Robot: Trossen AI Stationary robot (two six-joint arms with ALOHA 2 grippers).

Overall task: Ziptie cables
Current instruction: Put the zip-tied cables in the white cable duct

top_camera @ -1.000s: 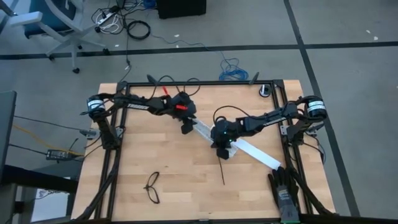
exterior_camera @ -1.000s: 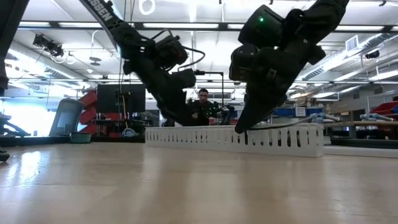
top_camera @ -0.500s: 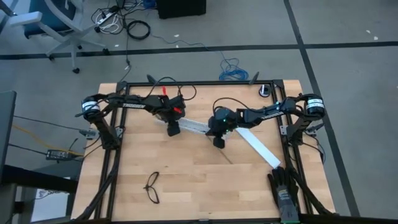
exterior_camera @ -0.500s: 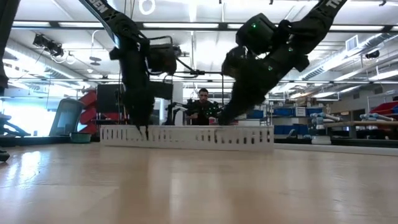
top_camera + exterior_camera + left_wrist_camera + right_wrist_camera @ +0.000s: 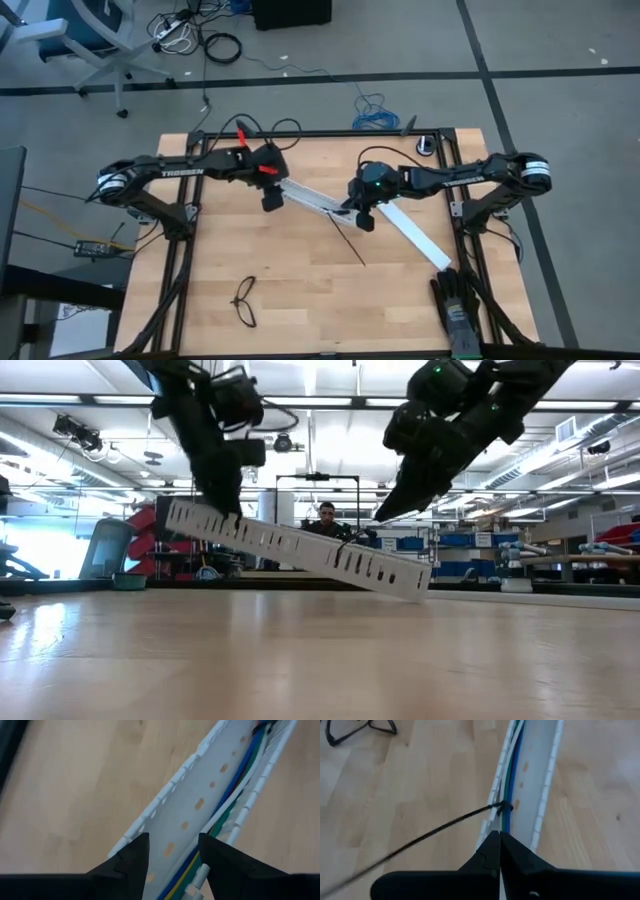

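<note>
Left gripper, at ten o'clock of table centre, is grasping and lifting one end of the white slotted tray. The cables, light and limp, are lying inside it. Right gripper, clenched at two o'clock, is empty, near the ziptie: thin, springy, slippery; best taken near its head.
</note>
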